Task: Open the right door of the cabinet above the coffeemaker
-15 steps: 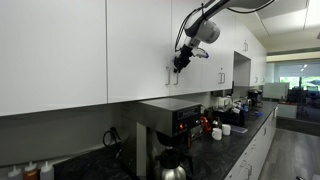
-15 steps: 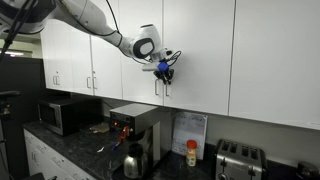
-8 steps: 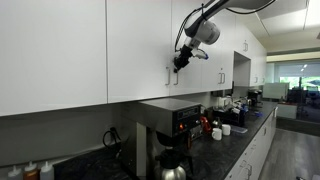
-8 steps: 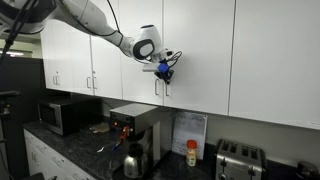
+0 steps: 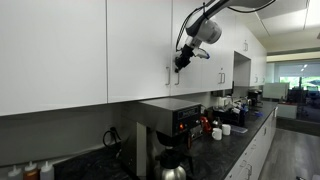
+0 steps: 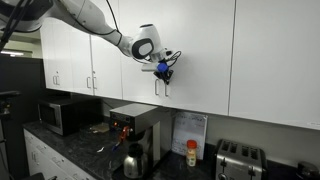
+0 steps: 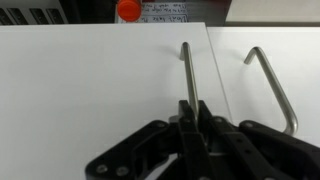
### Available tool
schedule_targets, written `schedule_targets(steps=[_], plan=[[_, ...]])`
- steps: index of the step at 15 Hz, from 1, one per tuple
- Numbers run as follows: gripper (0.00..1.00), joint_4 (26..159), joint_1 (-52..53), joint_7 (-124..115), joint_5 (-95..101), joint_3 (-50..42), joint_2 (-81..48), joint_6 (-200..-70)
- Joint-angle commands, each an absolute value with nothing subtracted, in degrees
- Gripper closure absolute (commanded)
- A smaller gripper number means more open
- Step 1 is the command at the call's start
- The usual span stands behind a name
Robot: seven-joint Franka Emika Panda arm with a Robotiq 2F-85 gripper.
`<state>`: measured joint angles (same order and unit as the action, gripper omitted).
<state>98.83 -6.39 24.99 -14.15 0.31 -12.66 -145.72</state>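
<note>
The white two-door cabinet hangs above the black and steel coffeemaker (image 5: 170, 125) (image 6: 135, 128). My gripper (image 5: 179, 63) (image 6: 163, 70) is at the two silver bar handles in the cabinet's middle. In the wrist view, which stands upside down, my gripper (image 7: 192, 103) is shut on the right door's handle (image 7: 187, 70). The right door (image 7: 90, 90) (image 6: 195, 60) (image 5: 205, 85) lies flush with the left door (image 7: 275, 40) (image 6: 140, 90) (image 5: 140, 50). Both look closed. The left door's handle (image 7: 272, 85) stands free beside my fingers.
Below are a dark counter (image 6: 80, 150), a steel carafe (image 6: 133, 160) (image 5: 172, 168), a microwave (image 6: 58, 115), a red-capped bottle (image 6: 190, 152) (image 7: 128, 10), a toaster (image 6: 238, 158) and small red and white items (image 5: 215, 128). More white cabinet fronts (image 6: 275, 60) run along both sides.
</note>
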Motion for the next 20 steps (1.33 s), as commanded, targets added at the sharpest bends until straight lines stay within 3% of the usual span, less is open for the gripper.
schedule_targets(steps=[1, 20], plan=[[0.98, 105.87, -7.56, 26.48, -13.17, 0.0, -5.1, -143.53], [0.98, 119.87, -6.89, 37.27, -11.28, -6.8, 9.02, -139.59]])
